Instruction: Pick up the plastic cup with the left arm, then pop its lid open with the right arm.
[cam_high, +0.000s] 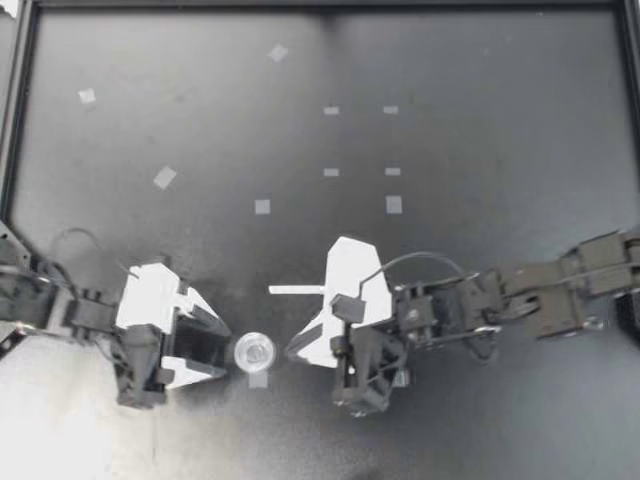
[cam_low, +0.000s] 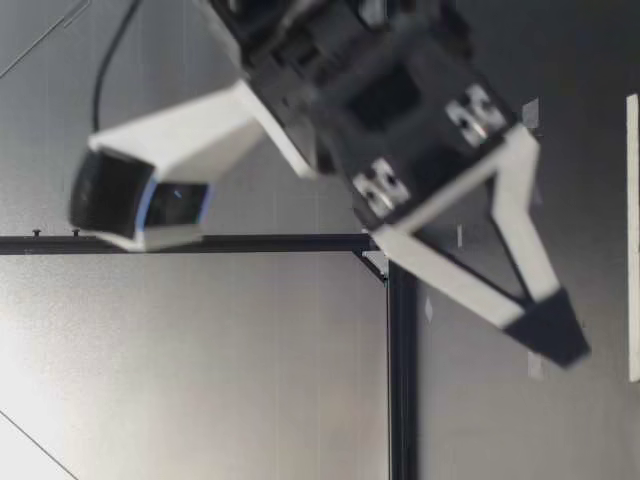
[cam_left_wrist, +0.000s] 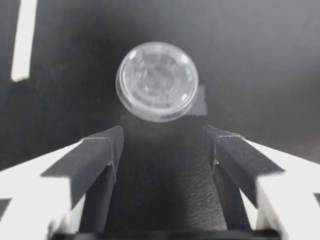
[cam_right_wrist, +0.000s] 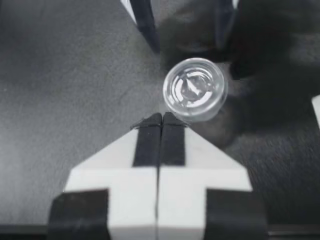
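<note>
Clear cup (cam_high: 255, 350) sat by a tape mark (cam_high: 258, 380). Left gripper (cam_high: 226, 349) was spread wide facing it, probably to fit around it. Right gripper (cam_high: 291, 351) was pinched together just beside it.

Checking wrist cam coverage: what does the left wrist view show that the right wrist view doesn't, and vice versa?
Left wrist only: the left gripper open, its fingers spread, the clear round dish ahead of the gap and touching neither finger. Right wrist only: the right gripper shut on nothing, its tips right at the dish's rim (contact unclear), and the left gripper's dark fingertips beyond the dish. Both: the same dish lying flat on the dark table.
</note>
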